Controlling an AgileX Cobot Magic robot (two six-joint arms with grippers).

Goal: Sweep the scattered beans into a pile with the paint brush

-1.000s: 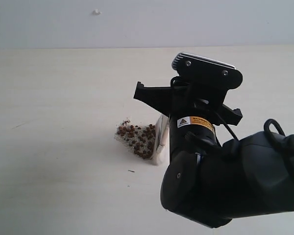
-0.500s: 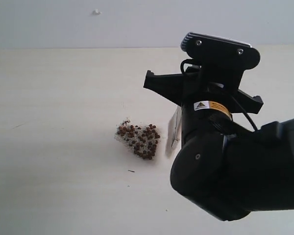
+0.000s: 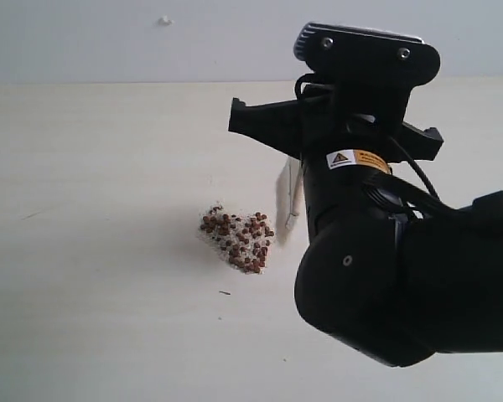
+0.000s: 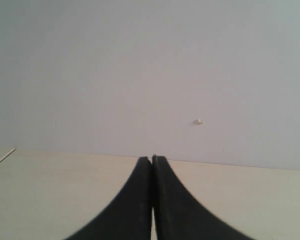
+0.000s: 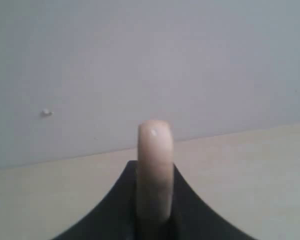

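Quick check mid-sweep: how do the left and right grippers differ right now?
The left gripper is shut with its fingers pressed together on nothing. The right gripper is shut on the paint brush, whose cream handle stands between its fingers. The right gripper's arm fills the exterior view and holds the brush just beside the pile, apart from it. The left gripper does not show there. Both have black fingers.

Black arm [image 3: 386, 285] — orange warning label [image 3: 356, 159] (screws [image 3: 321, 43] visible)
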